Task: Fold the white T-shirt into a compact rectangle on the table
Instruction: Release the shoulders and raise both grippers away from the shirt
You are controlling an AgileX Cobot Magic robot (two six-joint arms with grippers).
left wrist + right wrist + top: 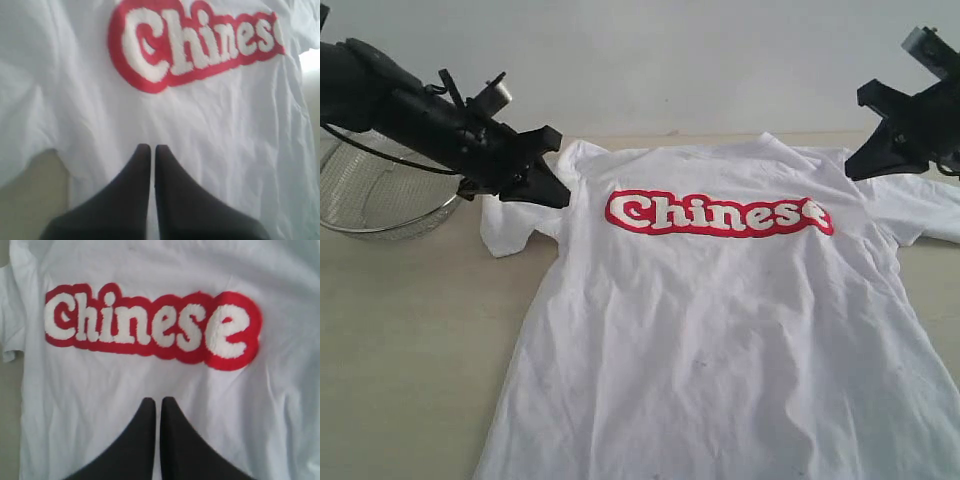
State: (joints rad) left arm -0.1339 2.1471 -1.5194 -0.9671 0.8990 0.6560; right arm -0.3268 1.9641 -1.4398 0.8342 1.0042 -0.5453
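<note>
The white T-shirt lies spread flat on the table, front up, with its red "Chinese" band across the chest. My left gripper hovers shut over the shirt's left shoulder, beside the short sleeve. At the right shoulder my right gripper also hangs shut above the cloth. The left wrist view has the black fingers pressed together with nothing between them, the shirt below. In the right wrist view the gripper is shut and empty below the lettering.
A wire-mesh metal bowl stands at the back left, partly behind the left arm. Bare tabletop lies left of the shirt. The shirt's hem runs off the bottom of the exterior view, and its right sleeve reaches the right edge.
</note>
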